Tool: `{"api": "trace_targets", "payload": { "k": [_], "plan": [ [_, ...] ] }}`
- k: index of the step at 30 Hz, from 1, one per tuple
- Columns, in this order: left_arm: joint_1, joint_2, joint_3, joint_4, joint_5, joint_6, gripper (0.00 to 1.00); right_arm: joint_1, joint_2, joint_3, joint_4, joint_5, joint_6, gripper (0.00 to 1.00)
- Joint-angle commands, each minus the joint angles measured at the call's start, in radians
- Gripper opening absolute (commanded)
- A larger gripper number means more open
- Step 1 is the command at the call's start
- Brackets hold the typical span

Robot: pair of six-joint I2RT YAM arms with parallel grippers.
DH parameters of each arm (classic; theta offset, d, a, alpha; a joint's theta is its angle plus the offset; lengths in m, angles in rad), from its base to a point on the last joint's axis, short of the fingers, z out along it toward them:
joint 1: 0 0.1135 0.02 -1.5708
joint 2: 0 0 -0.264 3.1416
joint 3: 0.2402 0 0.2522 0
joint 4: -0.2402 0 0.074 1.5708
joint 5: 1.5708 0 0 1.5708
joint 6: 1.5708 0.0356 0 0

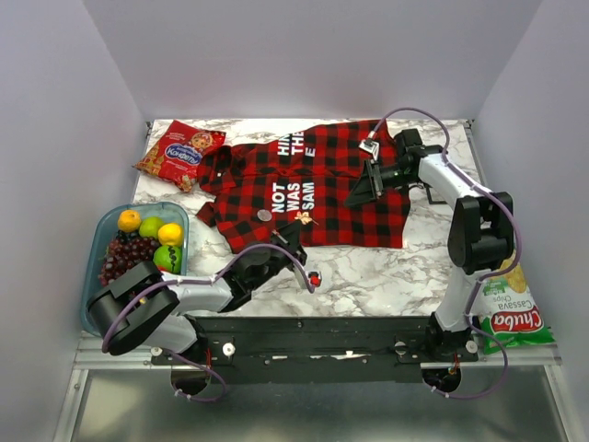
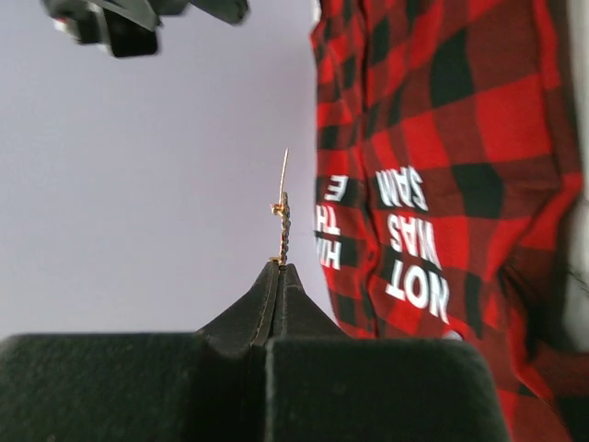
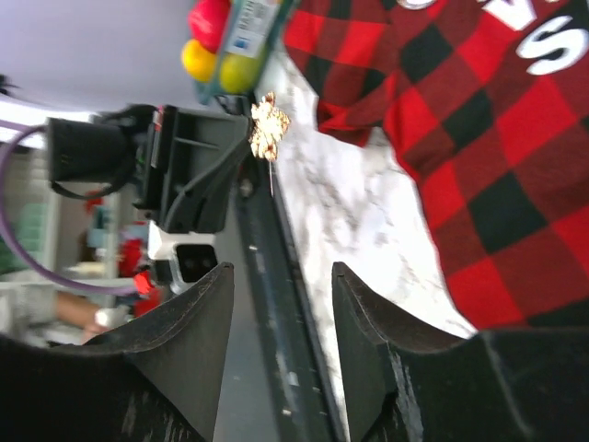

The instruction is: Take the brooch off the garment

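Observation:
The garment, a red-and-black checked shirt (image 1: pixel 322 184) with white lettering, lies flat on the marble table; it also shows in the left wrist view (image 2: pixel 442 184) and the right wrist view (image 3: pixel 479 138). My left gripper (image 1: pixel 293 228) is shut (image 2: pixel 278 264) on a small gold, leaf-shaped brooch (image 2: pixel 283 216) with a pin, held clear of the cloth above the shirt's near hem. The brooch shows gold in the right wrist view (image 3: pixel 268 124). A small silvery disc (image 1: pixel 264 215) sits on the shirt below the letters. My right gripper (image 1: pixel 363 189) hovers open and empty (image 3: pixel 281 285) over the shirt's right half.
A red snack packet (image 1: pixel 181 152) lies at the back left. A blue-green container (image 1: pixel 99 241) of fruit and grapes stands at the left. A chips bag (image 1: pixel 506 313) lies at the near right by the right arm's base. Grey walls enclose three sides.

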Motion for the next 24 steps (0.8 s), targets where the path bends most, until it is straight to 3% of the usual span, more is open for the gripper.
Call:
{"api": "trace_targets", "payload": {
  "k": [1,7,12,24],
  "plan": [
    [0.002,0.027,0.025,0.195,0.079,0.03,0.0,0.031,0.013,-0.029,0.16,-0.139,0.258,0.55],
    [-0.001,0.098,0.039,0.308,0.072,0.064,0.0,0.085,0.047,-0.024,0.297,-0.115,0.43,0.53],
    [-0.02,0.083,0.046,0.295,0.063,0.072,0.0,0.094,0.078,-0.04,0.381,-0.119,0.519,0.5],
    [-0.049,0.037,0.051,0.227,0.027,0.078,0.0,0.146,0.104,-0.018,0.427,-0.128,0.564,0.45]
  ]
}}
